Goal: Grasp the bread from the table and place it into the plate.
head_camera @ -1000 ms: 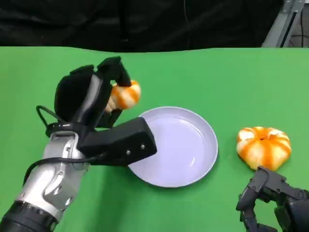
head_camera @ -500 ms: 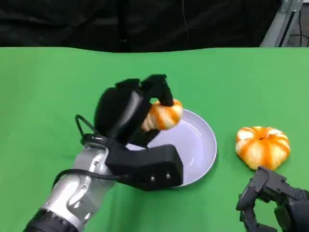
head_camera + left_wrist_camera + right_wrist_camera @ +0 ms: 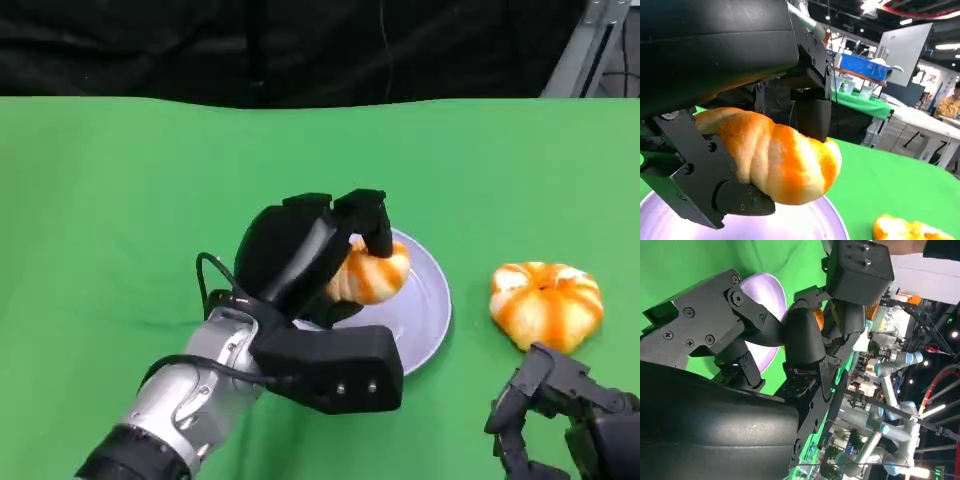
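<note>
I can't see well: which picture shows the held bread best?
The left wrist view: the bread fills it, pinched by the left robot hand. The head view shows it partly hidden; the right wrist view, an orange sliver.

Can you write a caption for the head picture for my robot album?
Left hand holds a bread over the plate; another bread waits nearby.

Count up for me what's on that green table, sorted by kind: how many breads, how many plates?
Bread: 2, one held by the left hand over the plate, one on the table
Plate: 1
Total: 3
</note>
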